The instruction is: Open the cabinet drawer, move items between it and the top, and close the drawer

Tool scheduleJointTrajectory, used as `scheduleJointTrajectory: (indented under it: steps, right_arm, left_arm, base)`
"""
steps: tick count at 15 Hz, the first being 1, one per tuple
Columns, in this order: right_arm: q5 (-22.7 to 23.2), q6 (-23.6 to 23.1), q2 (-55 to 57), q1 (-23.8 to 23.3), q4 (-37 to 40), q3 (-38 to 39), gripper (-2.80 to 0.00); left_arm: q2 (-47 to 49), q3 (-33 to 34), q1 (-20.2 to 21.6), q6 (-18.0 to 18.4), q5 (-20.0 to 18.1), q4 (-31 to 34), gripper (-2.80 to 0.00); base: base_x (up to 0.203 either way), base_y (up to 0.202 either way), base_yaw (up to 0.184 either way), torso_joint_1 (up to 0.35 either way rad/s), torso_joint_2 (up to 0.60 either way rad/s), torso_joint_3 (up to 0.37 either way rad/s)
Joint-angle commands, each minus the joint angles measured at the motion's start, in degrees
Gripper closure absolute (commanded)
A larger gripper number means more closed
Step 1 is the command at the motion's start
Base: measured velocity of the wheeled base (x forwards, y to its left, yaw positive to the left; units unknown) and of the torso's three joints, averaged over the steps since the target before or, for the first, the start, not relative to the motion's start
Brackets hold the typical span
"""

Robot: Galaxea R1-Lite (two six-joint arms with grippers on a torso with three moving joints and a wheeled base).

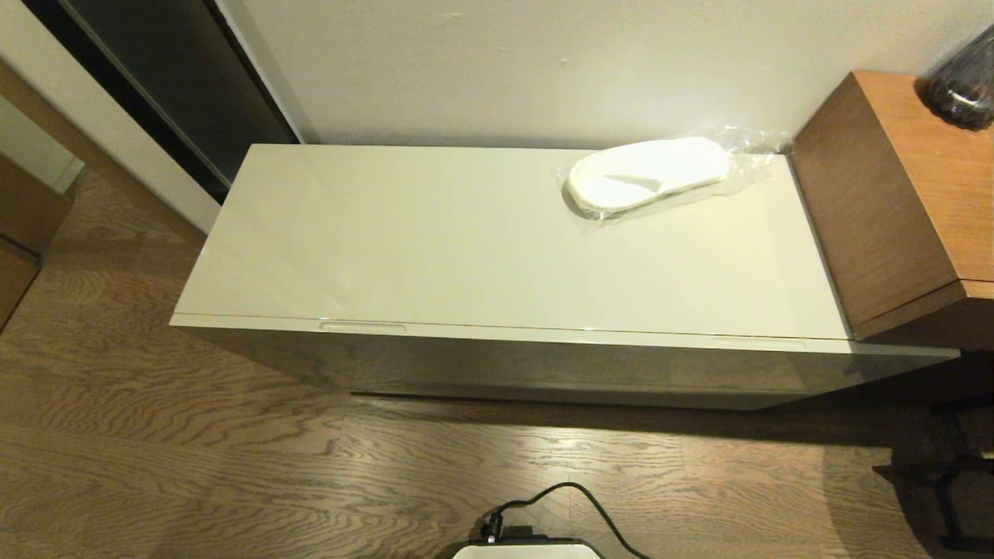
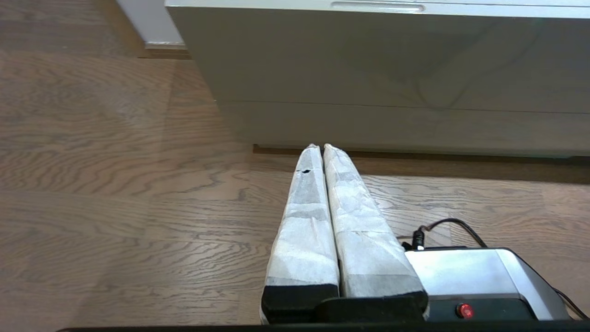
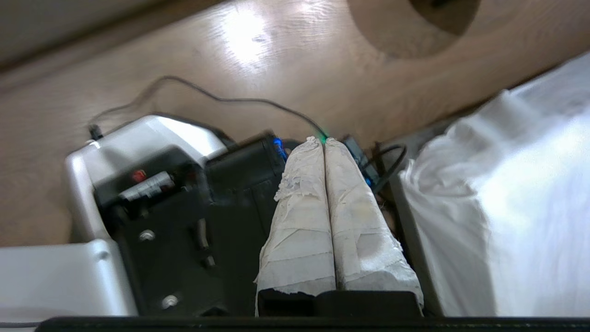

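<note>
The glossy cream top (image 1: 466, 241) spans the whole cabinet. A white slipper in clear plastic (image 1: 648, 175) lies on it at the back right. The cabinet drawer (image 1: 543, 361) is closed, its two recessed slots (image 1: 363, 327) showing along the front edge; one slot (image 2: 377, 7) also shows in the left wrist view. The tissue pack is out of view. My left gripper (image 2: 321, 146) hangs low over the floor in front of the cabinet, shut and empty. My right gripper (image 3: 324, 140) is shut and empty over the robot's base. Neither arm shows in the head view.
A brown wooden side cabinet (image 1: 893, 202) abuts the right end, with a dark glass vase (image 1: 963, 81) on it. Wood floor (image 1: 233, 466) lies in front. The robot base and its black cable (image 1: 559, 505) sit at the near edge. White cloth (image 3: 507, 207) lies beside the right gripper.
</note>
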Motion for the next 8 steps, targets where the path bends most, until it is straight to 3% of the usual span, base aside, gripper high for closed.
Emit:
scheduleJointTrajectory:
  steps: [1, 2, 4, 5, 8]
  right_arm:
    - [-4.2, -0.34, -4.71, 1.04, -5.94, 7.76, 0.0]
    - [-5.4, -2.25, -7.47, 1.76, -8.9, 10.66, 0.0]
    - [-6.17, -13.56, -15.93, 2.5, -13.38, 16.0, 0.0]
    - [-6.24, -16.94, -18.06, 2.74, -15.59, 18.7, 0.0]
    - [1.0, -19.78, -18.21, 3.0, -31.7, 27.31, 0.0]
  left_arm:
    - [0.09, 0.01, 0.01, -0.03, 0.0, -0.05, 0.0]
    - [0.09, 0.01, 0.01, -0.03, 0.0, -0.05, 0.0]
    - [0.09, 0.01, 0.01, 0.06, 0.0, -0.05, 0.0]
    - [0.09, 0.01, 0.01, -0.03, 0.0, -0.05, 0.0]
    - [0.09, 0.01, 0.01, -0.03, 0.0, -0.05, 0.0]
  base:
    - [0.0, 0.0, 0.0, 0.0, 0.0, 0.0]
    - [0.0, 0.0, 0.0, 0.0, 0.0, 0.0]
    - [0.0, 0.0, 0.0, 0.0, 0.0, 0.0]
    - [0.0, 0.0, 0.0, 0.0, 0.0, 0.0]
    - [0.0, 0.0, 0.0, 0.0, 0.0, 0.0]
